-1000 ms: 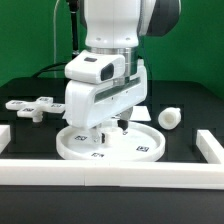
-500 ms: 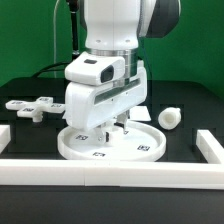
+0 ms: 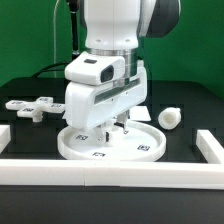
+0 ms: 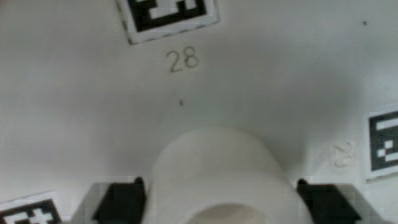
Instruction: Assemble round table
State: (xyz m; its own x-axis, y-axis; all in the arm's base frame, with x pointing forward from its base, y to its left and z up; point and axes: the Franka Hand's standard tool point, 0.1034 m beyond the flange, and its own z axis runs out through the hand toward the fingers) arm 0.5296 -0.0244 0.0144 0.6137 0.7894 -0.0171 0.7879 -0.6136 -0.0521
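The fingers drew closer together over the last second: the round disc (image 3: 125, 142) was left flat on the table and the gripper (image 3: 110, 128) was kept low over its middle, with a white rounded part (image 4: 217, 165) flanked by the fingers (image 4: 121, 200), though whether it was clamped could not be told, so only a little progress was judged made.

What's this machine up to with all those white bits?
The robot arm's gripper hangs low over the large round disc, its fingers either side of a rounded white part; whether they grip it I cannot tell. The short post lies apart on the exterior view's right, the cross-shaped foot piece on its left. Nothing looks joined yet.
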